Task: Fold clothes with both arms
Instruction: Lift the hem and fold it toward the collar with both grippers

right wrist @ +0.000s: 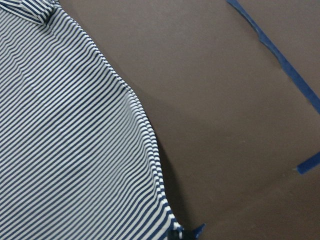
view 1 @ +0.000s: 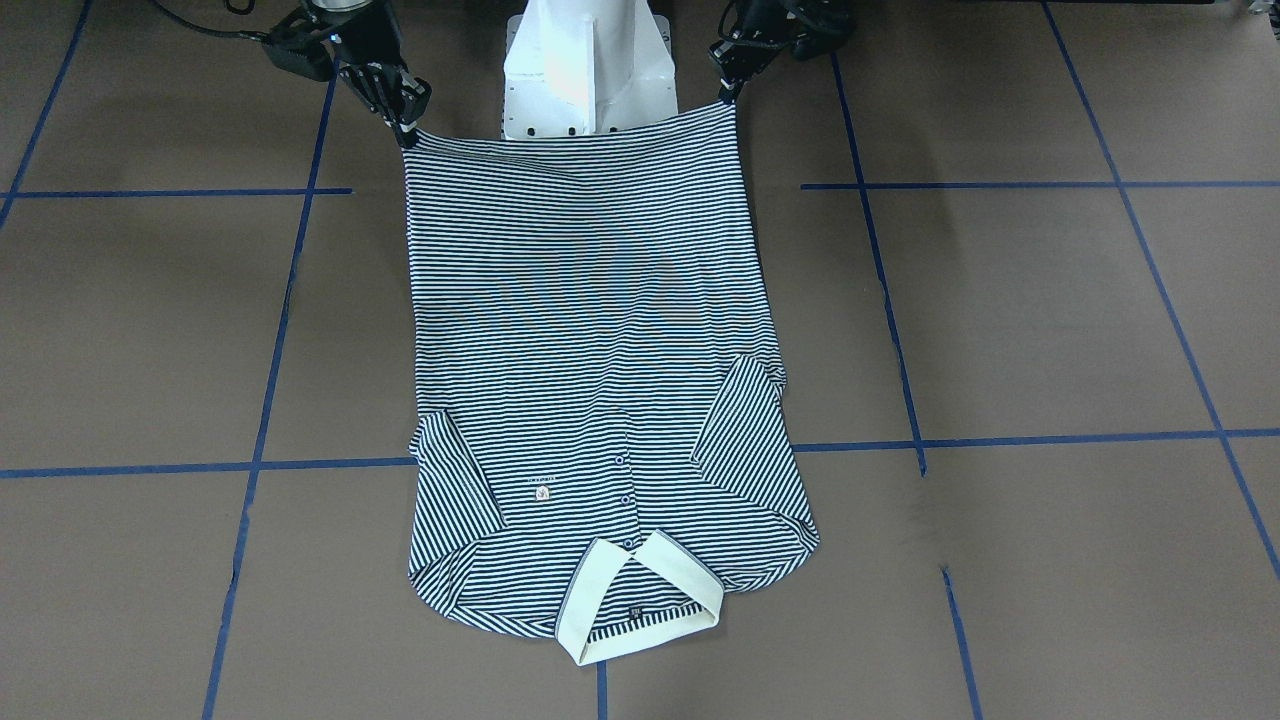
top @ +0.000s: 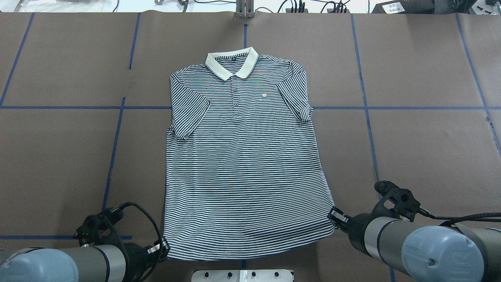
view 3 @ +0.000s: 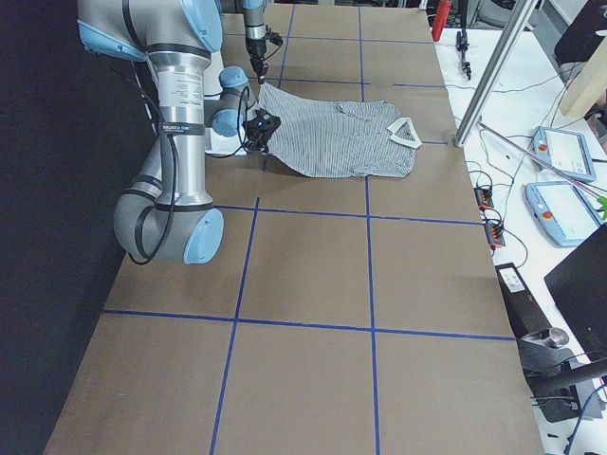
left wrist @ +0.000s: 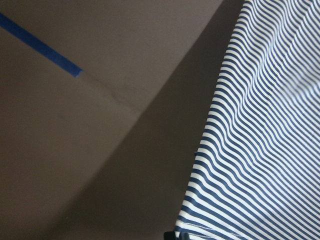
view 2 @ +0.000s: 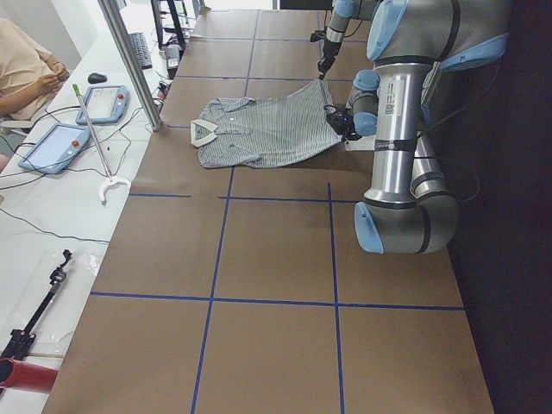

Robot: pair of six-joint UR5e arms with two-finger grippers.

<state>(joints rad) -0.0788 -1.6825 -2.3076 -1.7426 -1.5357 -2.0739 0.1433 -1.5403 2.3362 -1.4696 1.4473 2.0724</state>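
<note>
A brown table gridded with blue tape lines carries the polo shirt. It lies face up at mid-table, with its cream collar toward the far edge and its hem toward the robot's edge. The left gripper is clamped on one hem corner and the right gripper on the other. The hem is stretched between them, lifted off the surface.

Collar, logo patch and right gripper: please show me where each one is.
collar [top: 250,64]: overhead exterior view, on its cream flap.
logo patch [top: 263,95]: overhead exterior view, on its middle.
right gripper [top: 334,214]: overhead exterior view, between its fingertips, at the polo shirt [top: 242,164] hem corner.
</note>
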